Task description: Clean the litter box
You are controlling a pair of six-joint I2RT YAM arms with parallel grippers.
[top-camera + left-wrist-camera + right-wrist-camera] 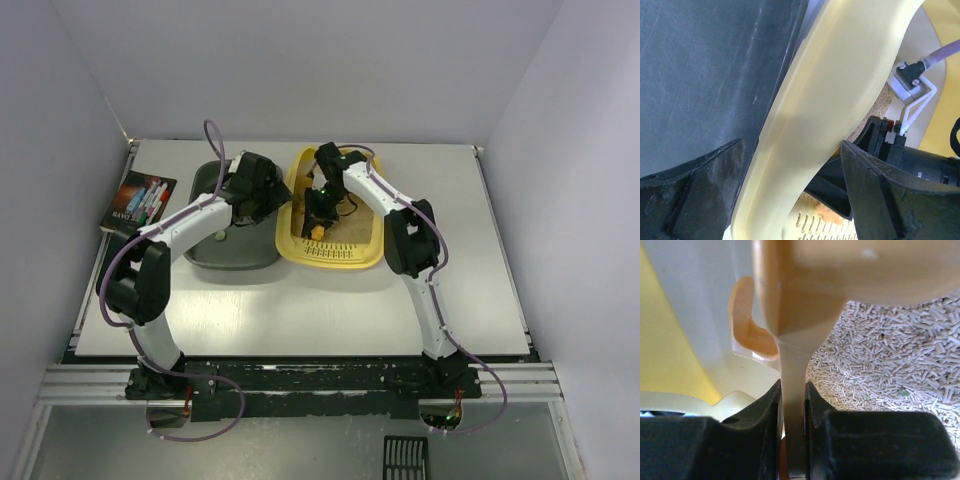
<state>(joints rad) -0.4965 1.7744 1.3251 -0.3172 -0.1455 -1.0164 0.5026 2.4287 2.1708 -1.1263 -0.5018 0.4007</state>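
The yellow litter box (367, 232) sits mid-table, with beige pellet litter (890, 350) and a slotted ledge (330, 252) at its near end. My right gripper (319, 212) hangs over the box's left half, shut on the pale handle (792, 390) of an orange-yellow scoop (805, 280), whose head is just above the litter. My left gripper (262, 196) stands open and straddles the box's left rim (825, 125). One finger (690, 195) is on the dark tray's side. The other finger (890, 195) is inside the box, close to the rim.
A dark grey-green tray (235, 250) lies against the litter box's left side, with a small pale object (220, 237) in it. A printed card (138, 200) lies at the table's far left. A black slotted piece (405, 458) sits below the table's front edge.
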